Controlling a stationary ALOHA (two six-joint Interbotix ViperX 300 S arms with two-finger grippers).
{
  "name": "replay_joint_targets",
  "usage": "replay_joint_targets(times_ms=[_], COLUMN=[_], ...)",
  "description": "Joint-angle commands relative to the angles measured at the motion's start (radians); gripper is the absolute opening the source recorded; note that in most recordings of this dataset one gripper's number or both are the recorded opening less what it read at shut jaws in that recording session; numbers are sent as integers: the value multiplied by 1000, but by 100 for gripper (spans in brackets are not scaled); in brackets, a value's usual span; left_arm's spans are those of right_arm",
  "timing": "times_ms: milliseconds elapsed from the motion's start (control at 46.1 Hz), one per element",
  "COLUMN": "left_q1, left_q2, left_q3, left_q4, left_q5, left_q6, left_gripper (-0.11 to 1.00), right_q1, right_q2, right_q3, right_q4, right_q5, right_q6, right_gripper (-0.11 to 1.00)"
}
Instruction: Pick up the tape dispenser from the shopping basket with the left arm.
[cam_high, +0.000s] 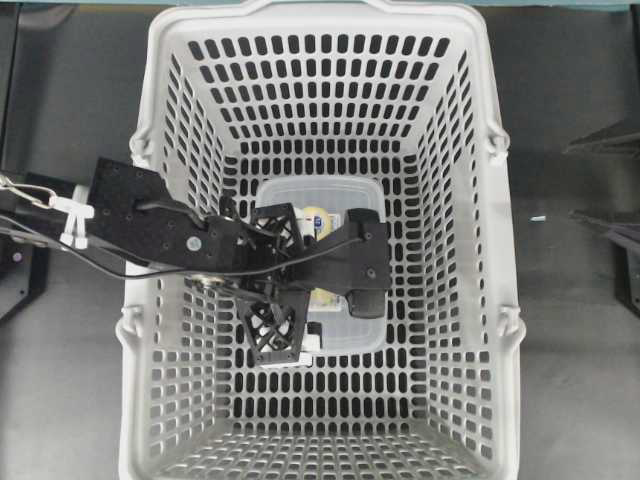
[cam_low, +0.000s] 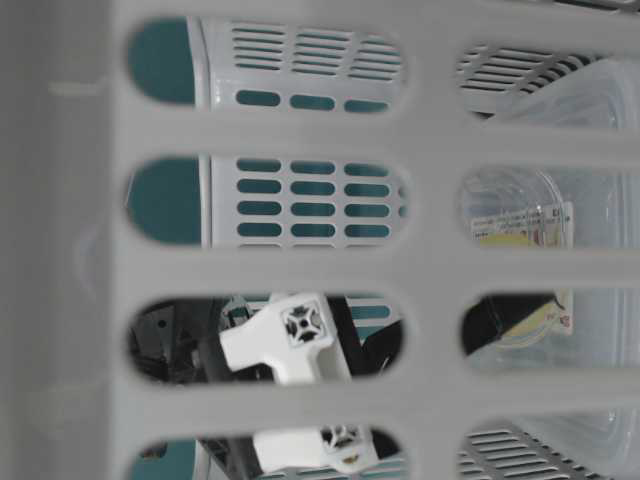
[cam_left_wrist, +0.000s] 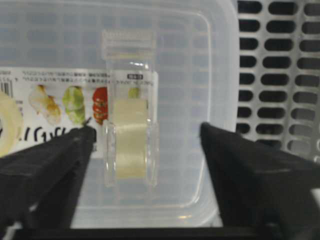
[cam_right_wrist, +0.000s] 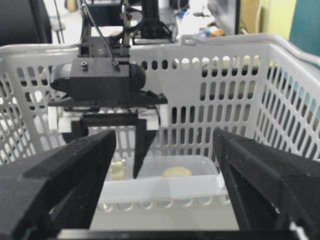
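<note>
The shopping basket (cam_high: 470, 250) is the largest thing, and I place everything else relative to it. On its floor, a little toward the far wall from the middle, lies a translucent plastic tray (cam_left_wrist: 215, 75). On this tray rests the tape dispenser (cam_left_wrist: 131, 137), so it is near the middle of the basket and well apart from all four walls.

The left arm (cam_high: 130, 215) reaches in over the basket's left rim, and the left gripper (cam_left_wrist: 145, 145) hangs above the dispenser with its jaws apart, one finger on each side of the pale roll and touching nothing. The right gripper (cam_right_wrist: 165, 170) waits outside the basket, near one of its long walls, also with the jaws wide.

I judge the step in hand is the descent and closing. To do it well, the fingers should go straight down and stay centred on the narrow body (the printed card (cam_left_wrist: 55, 100) beside it must not be caught).

The tray's raised rim is close to the right finger; above, the basket is open, so lifting straight up looks free.
</note>
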Motion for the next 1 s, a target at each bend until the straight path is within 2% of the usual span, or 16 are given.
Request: replay_joint_targets(times_ms=[0,152,282,391,564,695,781,977], left_q1=[-5,-6,-6,0,3,3,5,3], left_q2=[-14,-46,-77,-92,-91,-71,-52,-32], left_q3=[-14,-49,-138,-244,-476,-598,-626,-618], left_q4=[5,3,5,5,5,5,5,5], left_q5=[3,52,132,249,488,609,637,641], left_q6=[2,5,14,14,11,11,12,14], left_gripper=[71,27,28,28,28,28,28,28], right_q1=[-2,-2,-2,-2,-2,-2,-2,-2], right_q2=[6,8,6,6,3,3,3,5], right_q3=[-6,-6,-6,-6,-6,-5,-3,-2], right_q4=[3,3,3,3,3,3,3,3], right_q5=[-5,-5,-5,-5,-5,-6,-5,-5], right_q6=[2,2,2,2,2,2,2,2], right_gripper=[75,75,75,75,75,75,75,75])
